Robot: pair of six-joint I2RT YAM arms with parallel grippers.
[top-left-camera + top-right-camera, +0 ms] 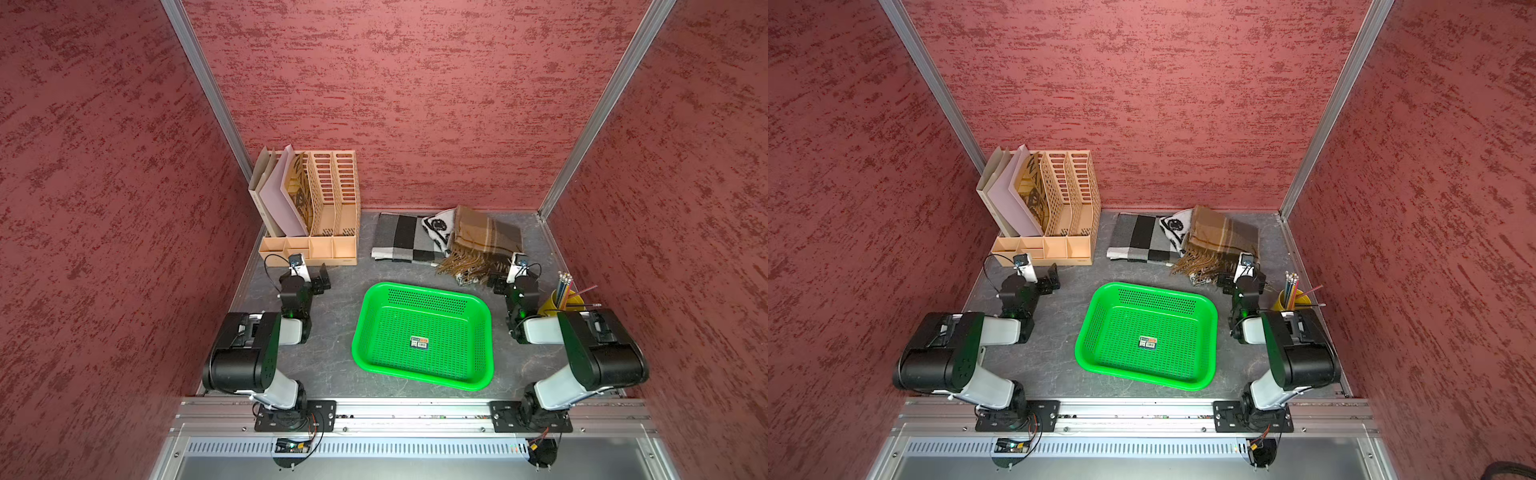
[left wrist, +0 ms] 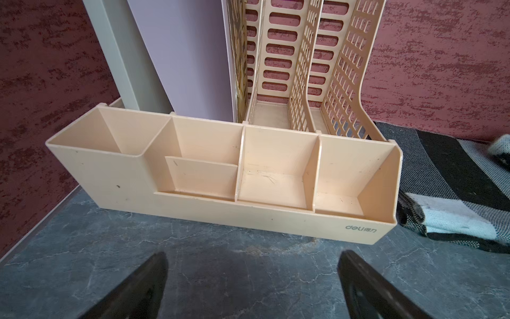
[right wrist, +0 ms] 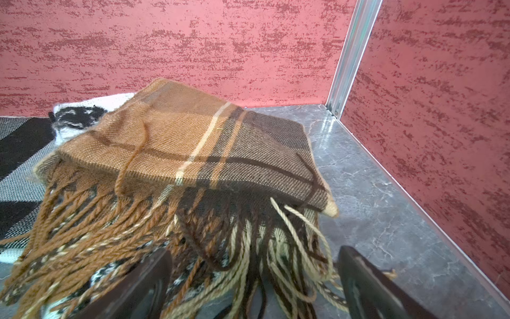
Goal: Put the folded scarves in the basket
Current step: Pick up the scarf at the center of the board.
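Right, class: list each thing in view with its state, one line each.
basket: empty.
brown plaid scarf: folded, partly on the black-and-white scarf.
grey check scarf: folded flat.
file organizer: folders behind, front trays empty.
pencil cup: upright, holding pencils.
left gripper: open, empty.
right gripper: open, empty.

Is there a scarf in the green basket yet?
No, the green basket holds only its label sticker; the brown plaid scarf and the grey checked scarf lie on the table behind it.

Left end effector (image 2: 252,258) spread wide, right end effector (image 3: 255,252) spread wide too, both low, elbows folded back
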